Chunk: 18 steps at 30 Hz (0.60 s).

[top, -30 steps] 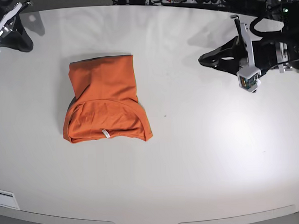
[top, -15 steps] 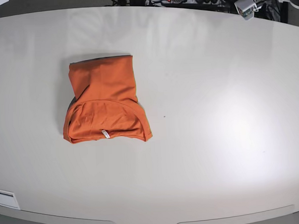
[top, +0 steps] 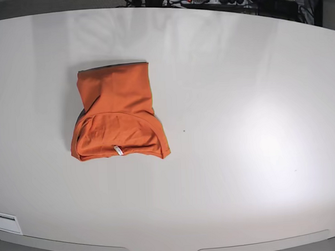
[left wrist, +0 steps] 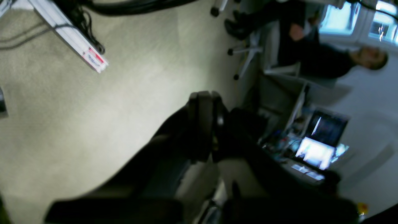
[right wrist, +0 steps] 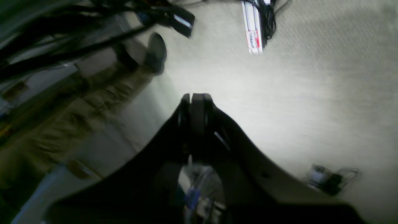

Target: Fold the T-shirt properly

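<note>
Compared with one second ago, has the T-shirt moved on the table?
No. The T-shirt lies in the same place on the table, at the same distance from the small dark speck beside it.

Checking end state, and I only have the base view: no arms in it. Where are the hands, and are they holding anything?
Observer: Left hand shows in the left wrist view, shut and empty, pointing away from the table at the pale carpet floor.
Operator: And the right?
Observer: Right hand is also shut and empty, over carpet, in the right wrist view.
Operator: Shirt in either wrist view?
Observer: No. The folded orange short-sleeved T-shirt shows only in your base view, on the white table.
</note>
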{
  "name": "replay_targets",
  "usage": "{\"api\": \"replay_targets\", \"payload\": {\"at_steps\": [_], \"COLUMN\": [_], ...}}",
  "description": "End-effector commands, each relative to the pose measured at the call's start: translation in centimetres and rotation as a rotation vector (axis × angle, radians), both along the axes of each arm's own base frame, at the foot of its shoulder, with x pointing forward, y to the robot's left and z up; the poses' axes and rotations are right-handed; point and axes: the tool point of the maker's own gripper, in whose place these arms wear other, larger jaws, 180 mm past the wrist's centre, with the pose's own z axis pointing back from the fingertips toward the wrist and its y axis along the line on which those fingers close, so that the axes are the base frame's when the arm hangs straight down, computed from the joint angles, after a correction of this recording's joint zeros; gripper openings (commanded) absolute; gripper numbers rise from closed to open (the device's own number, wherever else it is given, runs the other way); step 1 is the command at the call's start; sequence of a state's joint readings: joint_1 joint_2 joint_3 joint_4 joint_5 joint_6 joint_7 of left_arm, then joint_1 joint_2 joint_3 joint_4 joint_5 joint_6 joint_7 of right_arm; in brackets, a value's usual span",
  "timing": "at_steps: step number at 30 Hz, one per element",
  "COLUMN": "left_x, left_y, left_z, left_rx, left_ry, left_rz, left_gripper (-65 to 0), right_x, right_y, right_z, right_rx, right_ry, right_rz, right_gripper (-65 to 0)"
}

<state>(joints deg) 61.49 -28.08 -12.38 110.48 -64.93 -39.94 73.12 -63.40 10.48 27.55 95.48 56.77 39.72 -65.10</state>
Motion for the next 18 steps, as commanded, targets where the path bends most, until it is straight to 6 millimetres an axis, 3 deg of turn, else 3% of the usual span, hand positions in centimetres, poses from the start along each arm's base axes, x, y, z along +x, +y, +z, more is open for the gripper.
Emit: {"api": "replay_targets", "payload": {"at_steps": [1,11,18], "left_x": [-0.1,2.7,5.3], "left_y": [0.5,5.7,4.8], "left_z": [-1.3,-18.4,-26.0], "left_rx": [0.019,0.319,0.454], "left_ry": [0.013,0.032,-0.145], "left_rz": [0.009,0.206,0.305], "left_gripper": [-65.0,-65.0,-65.0], "right_x": [-0.3,1.5,4.4], "right_y": [-0.1,-0.3,0.0], "right_z": [-0.6,-11.3,-17.7], "right_rx": [-0.005,-0.105,-0.236], "right_ry": [0.005,-0.035,-0.116], "right_rz": [0.029,0.174,0.264], "right_gripper": [-65.0,-65.0,-65.0]}}
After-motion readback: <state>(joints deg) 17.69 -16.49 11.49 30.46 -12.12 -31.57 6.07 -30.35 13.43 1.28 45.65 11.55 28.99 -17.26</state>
